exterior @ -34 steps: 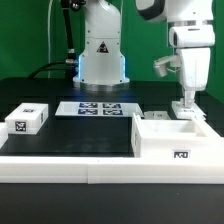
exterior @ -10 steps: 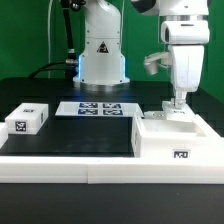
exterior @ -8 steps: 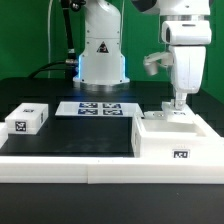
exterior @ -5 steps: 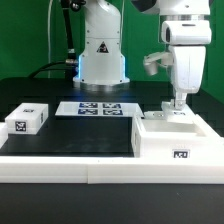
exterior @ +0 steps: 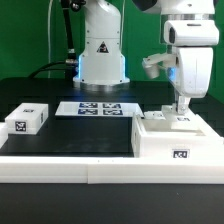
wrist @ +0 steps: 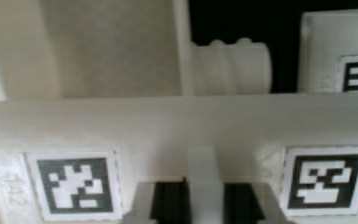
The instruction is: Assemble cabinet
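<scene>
Black counter (exterior: 90,135), marker board (exterior: 97,108) mid-rear, small tagged block (exterior: 27,121) at the exterior view's left. Cabinet body (exterior: 175,143) stands at the front, exterior view's right, w/ the tool (exterior: 181,106) pointing straight down over its rear top. Tool is set narrow, fingers (wrist: 158,205) pinching a thin white rib of a tagged panel (wrist: 176,125) that sits at the body's top.

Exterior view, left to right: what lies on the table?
Tagged block → marker board → cabinet body.
</scene>
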